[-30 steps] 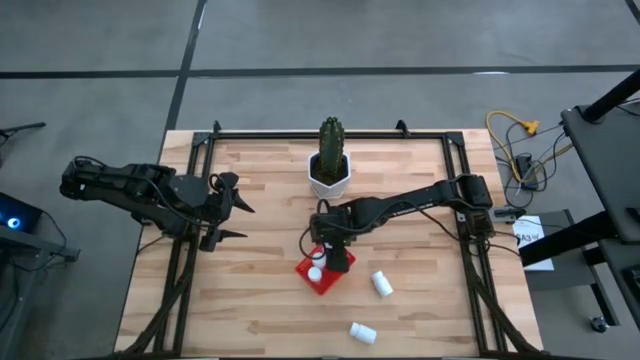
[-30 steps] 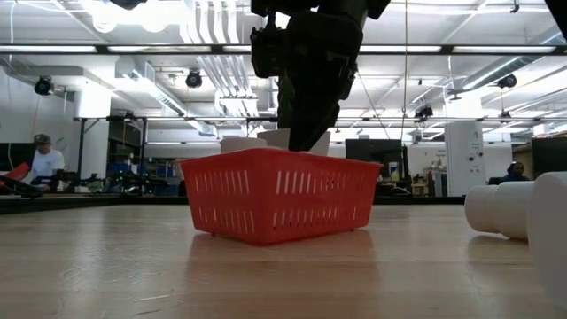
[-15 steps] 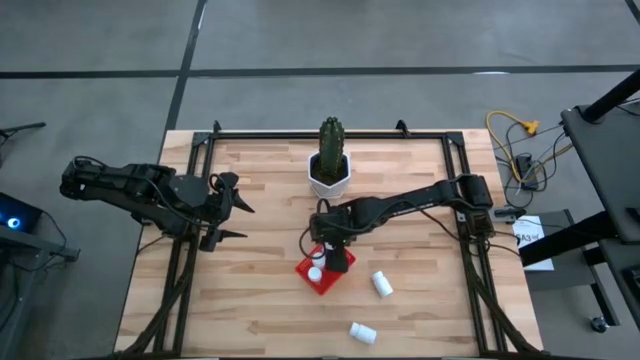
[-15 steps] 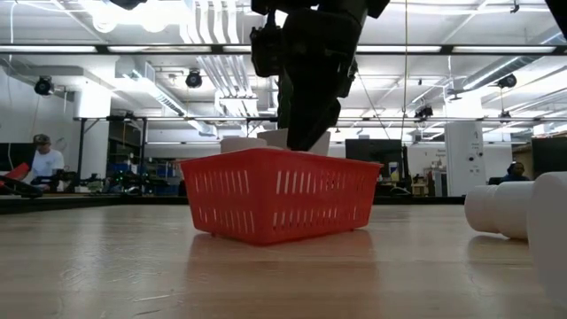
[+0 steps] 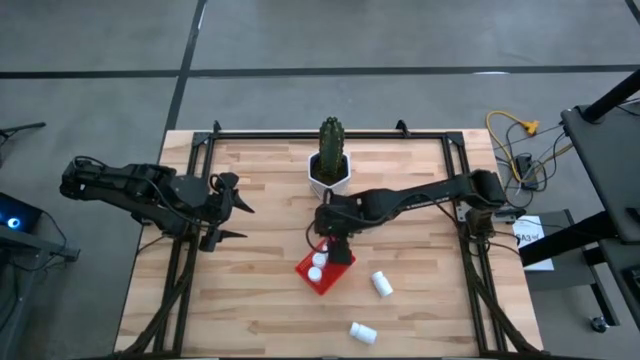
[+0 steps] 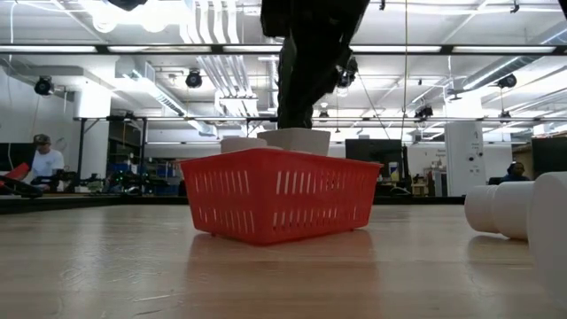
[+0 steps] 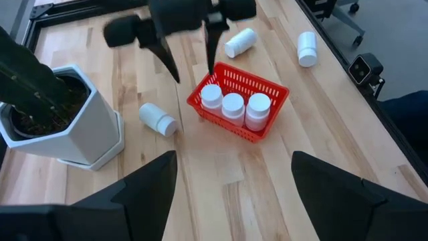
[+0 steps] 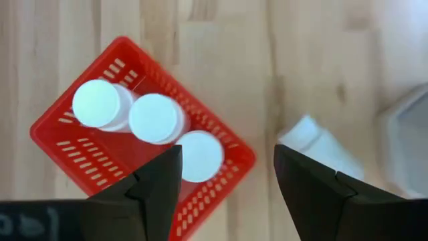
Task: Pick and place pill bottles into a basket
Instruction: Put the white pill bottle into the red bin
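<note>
The red basket [image 5: 325, 272] stands near the table's middle with three white pill bottles [image 7: 233, 105] upright in it, side by side. My right gripper [image 7: 191, 59] hangs open just above the basket's far side, touching nothing. A fourth bottle [image 7: 158, 119] lies on its side between the basket and the cactus pot. Two more bottles [image 5: 381, 283] [image 5: 362, 332] lie on the table to the basket's near right. My left gripper [image 5: 240, 208] waits open over the table's left part.
A white hexagonal pot with a cactus [image 5: 329, 173] stands just beyond the basket, close to my right arm. Black rails [image 5: 300, 134] frame the wooden table. Bare wood lies left of and in front of the basket.
My right gripper has risen out of the basket and drawn slightly toward the far edge. A bottle stands upright in the basket where the fingers were. The basket has not moved.
</note>
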Tool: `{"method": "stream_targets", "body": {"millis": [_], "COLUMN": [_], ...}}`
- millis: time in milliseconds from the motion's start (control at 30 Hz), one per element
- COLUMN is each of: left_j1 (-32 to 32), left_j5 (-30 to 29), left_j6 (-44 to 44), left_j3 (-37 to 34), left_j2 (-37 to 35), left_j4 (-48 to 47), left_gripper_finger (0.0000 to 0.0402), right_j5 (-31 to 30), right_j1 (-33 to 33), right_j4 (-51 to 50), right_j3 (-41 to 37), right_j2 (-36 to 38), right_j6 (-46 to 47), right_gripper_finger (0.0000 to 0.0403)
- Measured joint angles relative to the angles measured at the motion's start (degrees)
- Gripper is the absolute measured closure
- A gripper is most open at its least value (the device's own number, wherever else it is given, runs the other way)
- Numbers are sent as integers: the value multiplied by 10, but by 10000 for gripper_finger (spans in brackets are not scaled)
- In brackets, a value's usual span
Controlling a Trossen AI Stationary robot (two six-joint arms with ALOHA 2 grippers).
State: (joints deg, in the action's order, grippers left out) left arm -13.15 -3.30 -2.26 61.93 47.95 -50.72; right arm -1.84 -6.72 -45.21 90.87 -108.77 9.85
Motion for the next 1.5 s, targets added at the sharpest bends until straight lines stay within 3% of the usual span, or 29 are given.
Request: {"method": "stream_targets", "body": {"millis": [167, 400, 733, 867, 1000, 1500], "left_j1": [0, 0, 0, 0, 0, 0], "left_j5": [-4, -52, -48, -49, -50, -63], "left_j6": [-9, -43, -106, -98, -74, -71], "left_j3": [-1, -29, -138, -169, -195, -248], "left_j2": [6, 20, -27, -84, -143, -250], "left_j4": [-16, -15, 198, 203, 203, 204], "left_gripper_finger": [124, 124, 124, 124, 124, 124], "right_j5": [-49, -121, -93, -41, -34, -7], "right_j1": [0, 5, 60, 77, 85, 93], "right_j4": [-19, -26, -16, 34, 76, 70], "right_j3": [1, 0, -14, -39, -60, -107], "right_j2": [7, 6, 5, 5, 6, 7], "right_j6": [-80, -173, -181, -190, -226, -339], "right_gripper_finger": [177, 177, 177, 177, 177, 177]}}
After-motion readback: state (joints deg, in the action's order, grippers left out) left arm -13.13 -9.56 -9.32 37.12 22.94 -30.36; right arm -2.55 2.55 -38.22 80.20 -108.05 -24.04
